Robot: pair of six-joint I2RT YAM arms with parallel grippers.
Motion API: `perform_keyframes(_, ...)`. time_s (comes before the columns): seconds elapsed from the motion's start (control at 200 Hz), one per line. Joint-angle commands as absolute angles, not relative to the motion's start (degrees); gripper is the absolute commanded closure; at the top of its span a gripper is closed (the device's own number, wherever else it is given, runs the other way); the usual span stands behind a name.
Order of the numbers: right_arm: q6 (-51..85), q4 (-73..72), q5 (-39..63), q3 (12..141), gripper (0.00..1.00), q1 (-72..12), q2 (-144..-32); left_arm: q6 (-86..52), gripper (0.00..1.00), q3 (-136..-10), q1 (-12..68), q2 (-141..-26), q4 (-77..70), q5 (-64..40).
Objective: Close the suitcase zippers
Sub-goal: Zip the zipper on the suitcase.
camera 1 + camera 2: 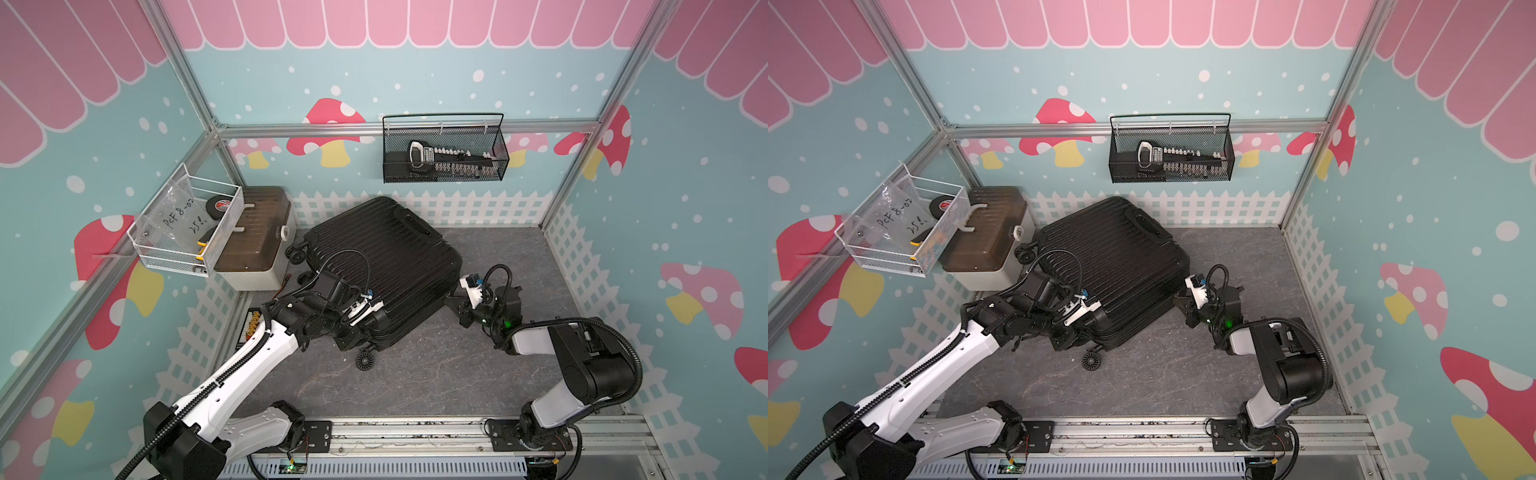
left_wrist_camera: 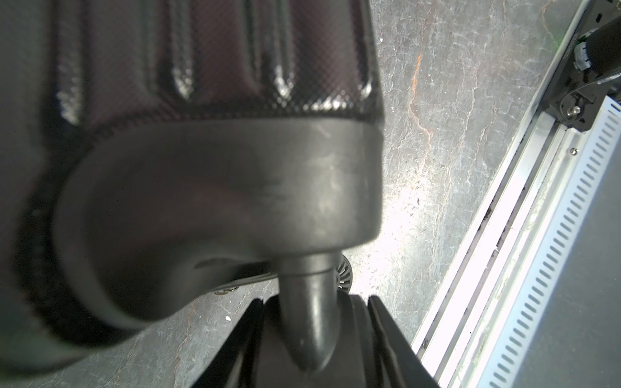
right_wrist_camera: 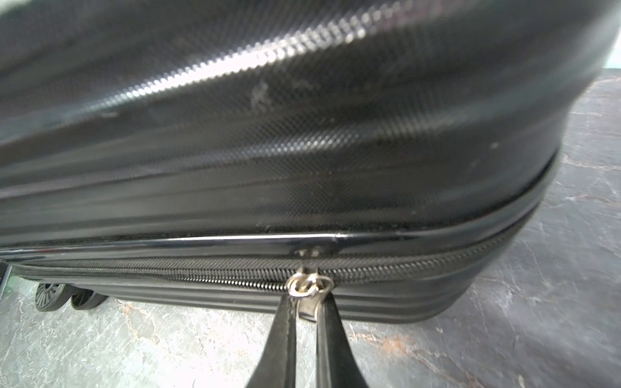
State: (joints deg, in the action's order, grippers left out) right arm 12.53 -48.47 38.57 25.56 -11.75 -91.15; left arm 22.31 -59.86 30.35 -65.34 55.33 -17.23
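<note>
Left tool point(image 2: 316, 304): nearest me, at the suitcase's near corner. It's closed around a caster stem point(image 2: 309, 268), and I read that as a brace against sliding.
Counter point(image 1: 415, 382): grey, with bare room on the near and right sides of the case.
Right tool point(image 3: 307, 310): narrow, fingertips pinched on the silver zipper pull point(image 3: 311, 285) and touching the case's right flank.
Zipper track point(image 3: 437, 262): its long axis follows that flank, running near-left to far-right across the counter. The pull sits past the middle, toward the far end.
Direction: I can't tell which side of the pull is already meshed. I'd drag along the seam line and not outward from the shell.
Nearer arm: the right one already has the pull. The left is over at the wheel corner.
Suitcase point(image 1: 386, 257): flat at mid-counter, shell halves together, ribbed top up and turned at an angle.
Beige box point(image 1: 253, 249): far left, beside the far wheels and out of the pull's path.
</note>
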Motion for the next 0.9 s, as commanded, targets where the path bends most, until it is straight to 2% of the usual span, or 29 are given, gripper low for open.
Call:
perform_keyframes(0.0,12.8,-53.2,39.4,24.2,1.0,-12.5,-88.0,23.6,0.69,-61.2,31.7,-63.9,50.4,-19.9)
perform_keyframes(0.49,10.0,-47.0,33.2,22.0,1.0,-23.6,-79.5,8.8,0.7,-63.8,37.1,-68.8,38.7,-10.1)
perform_keyframes(0.891,10.6,-45.9,29.8,21.7,1.0,-32.0,-76.6,3.2,0.7,-64.1,42.8,-72.4,29.0,-8.0)
